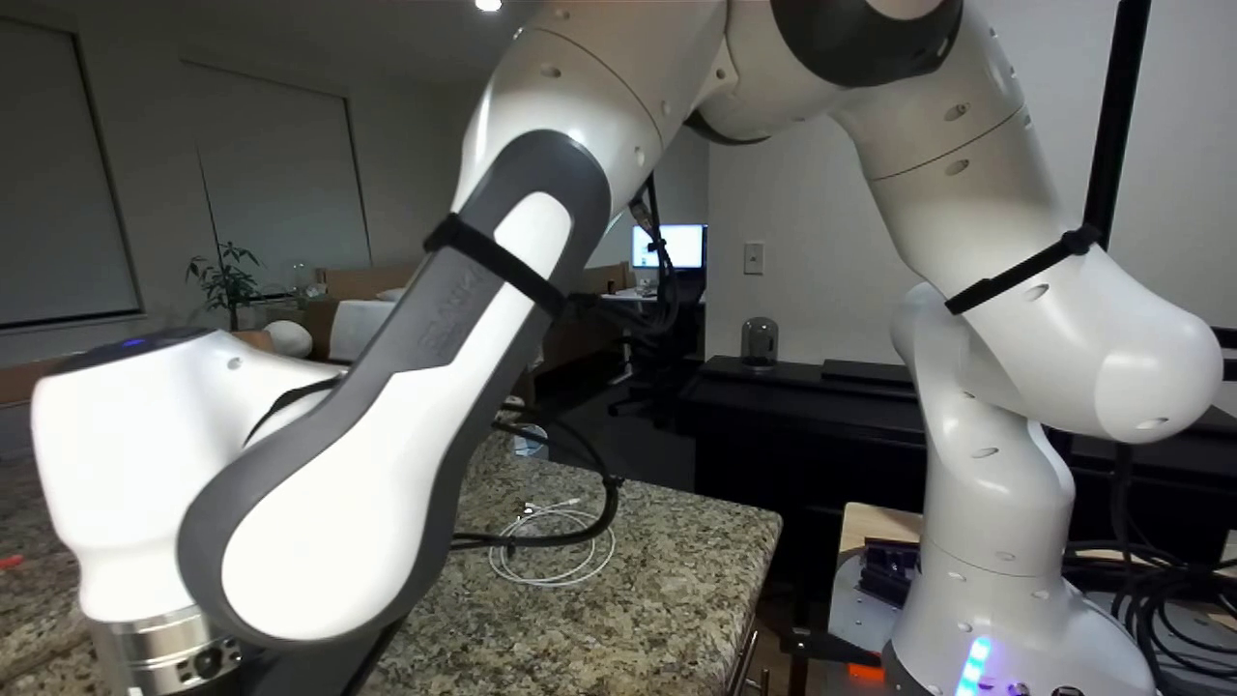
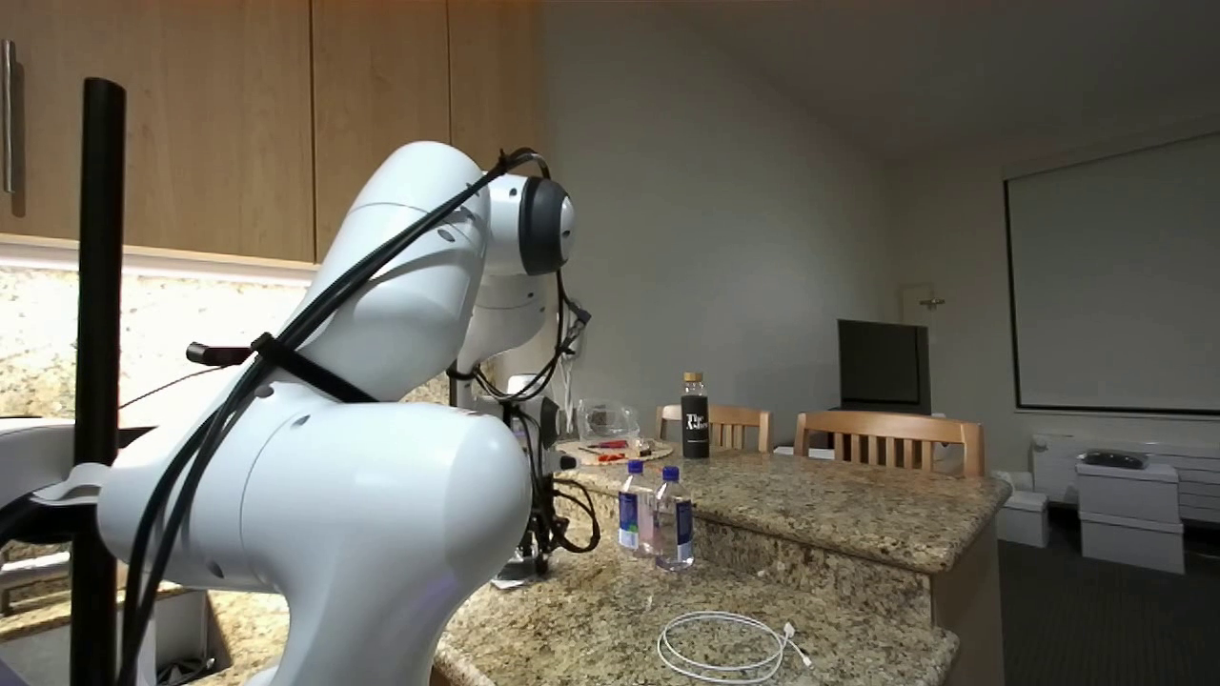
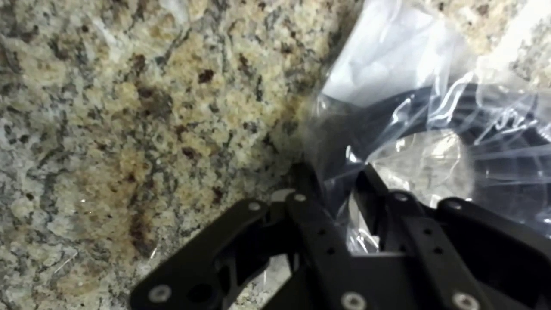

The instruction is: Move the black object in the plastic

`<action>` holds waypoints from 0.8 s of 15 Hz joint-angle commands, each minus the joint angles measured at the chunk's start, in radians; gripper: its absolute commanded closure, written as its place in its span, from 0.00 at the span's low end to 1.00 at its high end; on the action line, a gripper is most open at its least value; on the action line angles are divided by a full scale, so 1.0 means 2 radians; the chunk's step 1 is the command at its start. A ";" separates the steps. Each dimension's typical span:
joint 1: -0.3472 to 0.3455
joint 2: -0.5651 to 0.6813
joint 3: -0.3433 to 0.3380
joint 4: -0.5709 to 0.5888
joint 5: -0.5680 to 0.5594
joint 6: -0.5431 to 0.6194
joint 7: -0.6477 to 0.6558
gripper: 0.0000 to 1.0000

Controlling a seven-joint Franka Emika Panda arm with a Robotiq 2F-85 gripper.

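The black object is a dark ring inside the clear, crinkled plastic, on the right side of the wrist view. A pale patch shows in the plastic above the ring. My gripper has one finger outside the ring's band and one over its hole. The fingers are partly closed, with the plastic-covered band between them. In an exterior view the gripper is low over the counter behind the arm, with a whitish bit, probably the plastic, at its tip. In the other view the fingers are below the frame.
Two blue-capped water bottles stand close to the gripper, beside the raised counter's wall. A white cable lies coiled on the lower granite counter and also shows in an exterior view. A black bottle stands on the raised counter.
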 commanded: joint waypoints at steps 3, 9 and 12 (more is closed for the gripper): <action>-0.026 -0.009 0.024 -0.015 0.033 0.011 -0.050 0.87; -0.043 -0.034 0.045 -0.010 0.049 -0.011 -0.087 0.88; -0.041 -0.040 0.042 -0.009 0.039 -0.007 -0.087 0.87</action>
